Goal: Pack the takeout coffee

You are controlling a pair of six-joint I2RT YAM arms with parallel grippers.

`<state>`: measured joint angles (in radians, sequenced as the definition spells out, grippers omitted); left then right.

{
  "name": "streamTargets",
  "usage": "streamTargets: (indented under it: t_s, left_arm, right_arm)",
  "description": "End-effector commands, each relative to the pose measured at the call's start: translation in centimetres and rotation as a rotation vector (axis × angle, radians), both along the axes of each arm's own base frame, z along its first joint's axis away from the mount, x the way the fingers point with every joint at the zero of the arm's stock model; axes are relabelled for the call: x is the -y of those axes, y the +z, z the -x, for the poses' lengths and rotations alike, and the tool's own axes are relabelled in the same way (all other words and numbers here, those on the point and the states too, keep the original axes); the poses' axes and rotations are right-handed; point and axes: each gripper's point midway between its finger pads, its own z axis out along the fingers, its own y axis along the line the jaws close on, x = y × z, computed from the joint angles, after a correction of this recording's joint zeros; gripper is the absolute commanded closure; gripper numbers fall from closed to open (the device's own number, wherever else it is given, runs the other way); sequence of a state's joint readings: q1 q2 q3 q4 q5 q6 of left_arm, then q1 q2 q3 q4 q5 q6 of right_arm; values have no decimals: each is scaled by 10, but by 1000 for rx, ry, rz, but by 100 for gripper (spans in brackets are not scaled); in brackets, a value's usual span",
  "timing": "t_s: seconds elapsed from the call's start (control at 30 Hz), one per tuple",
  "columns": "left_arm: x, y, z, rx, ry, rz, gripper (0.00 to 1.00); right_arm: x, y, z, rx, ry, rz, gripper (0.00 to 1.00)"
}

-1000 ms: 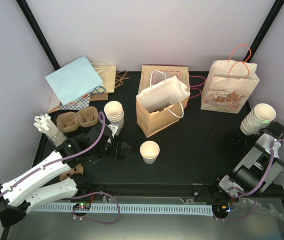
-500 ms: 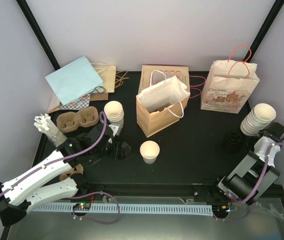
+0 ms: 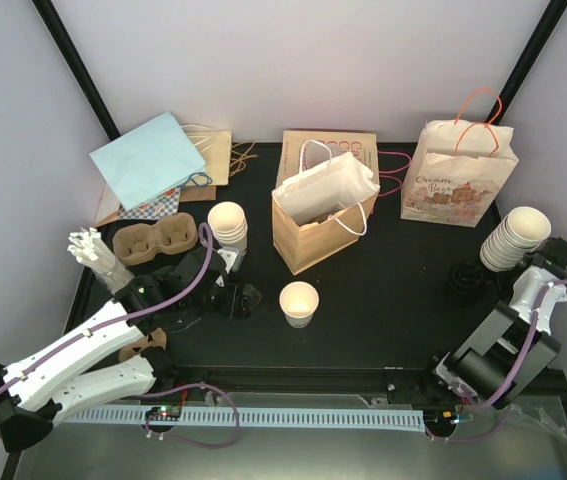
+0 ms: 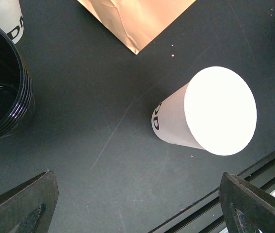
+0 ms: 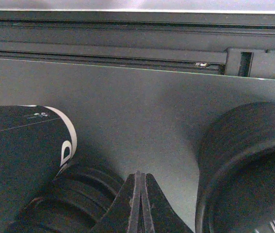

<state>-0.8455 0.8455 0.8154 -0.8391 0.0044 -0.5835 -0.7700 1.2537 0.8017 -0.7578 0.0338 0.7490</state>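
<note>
The takeout coffee cup point(image 3: 299, 303), small, cream-white and lidless, stands upright in the middle of the black table. In the left wrist view the cup point(image 4: 205, 114) sits up and to the right of my left gripper point(image 4: 139, 208), whose fingers point(image 4: 25, 206) stand wide apart with only bare table between them. In the top view my left gripper point(image 3: 240, 299) is just left of the cup. My right gripper point(image 5: 139, 191) is shut on nothing, its tips between two stacks of black lids point(image 5: 244, 165). From above it point(image 3: 560, 252) is at the far right, beside a cup stack.
An open kraft bag point(image 3: 318, 215) with a white bag inside stands behind the cup. A printed bag point(image 3: 458, 175) is back right. Cup stacks point(image 3: 513, 238) point(image 3: 228, 225), a pulp carrier point(image 3: 153, 240) and black lids point(image 3: 463, 278) point(image 4: 1, 97) flank the sides.
The right arm has stretched farther back and right, beside the right-hand cup stack. The left arm and the cup have not moved.
</note>
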Motion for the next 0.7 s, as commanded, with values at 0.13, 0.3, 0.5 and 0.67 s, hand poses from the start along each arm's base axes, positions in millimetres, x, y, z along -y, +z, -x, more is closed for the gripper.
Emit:
streamTargets:
  t_s: [0.13, 0.3, 0.5, 0.67]
  left_arm:
    - [6, 13, -4, 8, 6, 44, 7]
    - [6, 12, -4, 5, 6, 40, 7]
    - [7, 13, -4, 8, 7, 42, 7]
    - [7, 13, -5, 9, 8, 41, 7]
  right_arm:
    - [6, -4, 3, -91, -49, -28, 99]
    - [6, -6, -5, -95, -41, -35, 99]
    - [4, -17, -12, -106, -25, -85, 99]
    - [3, -26, -13, -123, -11, -107, 99]
